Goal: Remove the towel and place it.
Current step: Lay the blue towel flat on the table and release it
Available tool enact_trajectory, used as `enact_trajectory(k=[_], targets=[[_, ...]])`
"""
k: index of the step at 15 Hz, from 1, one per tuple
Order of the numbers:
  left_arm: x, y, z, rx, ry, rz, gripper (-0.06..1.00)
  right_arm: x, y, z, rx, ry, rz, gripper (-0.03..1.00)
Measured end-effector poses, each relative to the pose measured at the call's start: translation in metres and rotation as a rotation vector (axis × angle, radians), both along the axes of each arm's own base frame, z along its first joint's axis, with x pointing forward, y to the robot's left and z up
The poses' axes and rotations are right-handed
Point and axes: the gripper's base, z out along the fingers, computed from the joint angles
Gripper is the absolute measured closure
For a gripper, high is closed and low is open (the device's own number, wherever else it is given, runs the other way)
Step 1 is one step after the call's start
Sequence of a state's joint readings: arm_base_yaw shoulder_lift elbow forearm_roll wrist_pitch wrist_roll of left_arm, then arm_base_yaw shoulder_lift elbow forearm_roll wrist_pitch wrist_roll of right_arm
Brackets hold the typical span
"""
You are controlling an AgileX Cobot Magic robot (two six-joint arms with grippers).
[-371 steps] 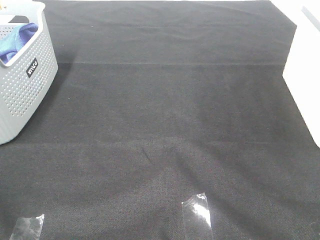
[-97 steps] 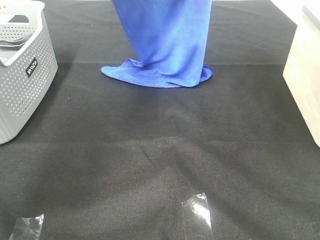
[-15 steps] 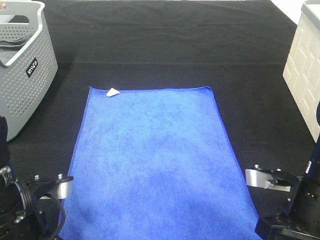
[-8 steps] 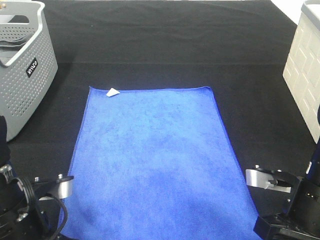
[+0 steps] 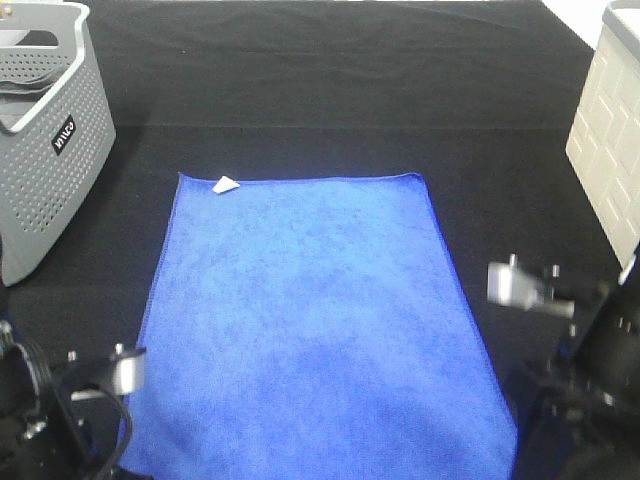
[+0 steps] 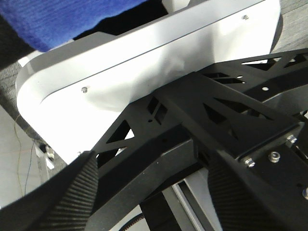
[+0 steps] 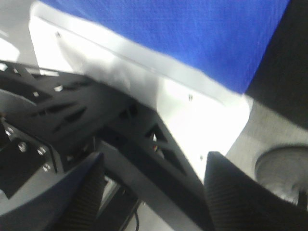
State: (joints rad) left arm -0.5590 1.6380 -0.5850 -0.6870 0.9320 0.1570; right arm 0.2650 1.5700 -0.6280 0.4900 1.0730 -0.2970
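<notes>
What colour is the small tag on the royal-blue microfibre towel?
White: the small tag shows best in the exterior high view.

Blue towel (image 7: pixel 192 33) beyond parted jaws

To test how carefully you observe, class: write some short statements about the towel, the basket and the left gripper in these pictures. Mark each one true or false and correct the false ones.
1. The towel lies spread flat on the black cloth. True.
2. The towel sits inside the grey basket. False: it lies on the black cloth, apart from the basket.
3. A small white tag shows at a far corner of the towel. True.
4. The left gripper is clamped on the towel. False: its fingers stand apart with nothing between them.
</notes>
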Motion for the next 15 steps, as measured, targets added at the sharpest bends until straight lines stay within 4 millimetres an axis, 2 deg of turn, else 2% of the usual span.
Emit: enact_trajectory(k=[4,5,6,7,8,15], targets=[[0.019,-0.007,0.037,-0.029,-0.149,0.012,0.31,0.011,0.003,0.048,0.052,-0.22,-0.012,0.37],[0.028,-0.006,0.051,0.019,-0.205,0.015,0.24,0.011,0.0,0.06,0.035,-0.278,-0.015,0.28],[0.028,-0.006,0.051,0.019,-0.205,0.015,0.24,0.011,0.0,0.06,0.035,-0.278,-0.015,0.28],[0.039,-0.002,0.068,0.091,-0.287,0.014,0.16,0.01,-0.006,0.072,-0.019,-0.337,-0.025,0.18],[0.039,-0.002,0.068,0.091,-0.287,0.014,0.16,0.01,-0.006,0.072,-0.019,-0.337,-0.025,0.18],[0.06,0.001,0.113,0.147,-0.468,-0.012,0.15,0.015,-0.016,0.093,-0.103,-0.51,-0.06,0.15]])
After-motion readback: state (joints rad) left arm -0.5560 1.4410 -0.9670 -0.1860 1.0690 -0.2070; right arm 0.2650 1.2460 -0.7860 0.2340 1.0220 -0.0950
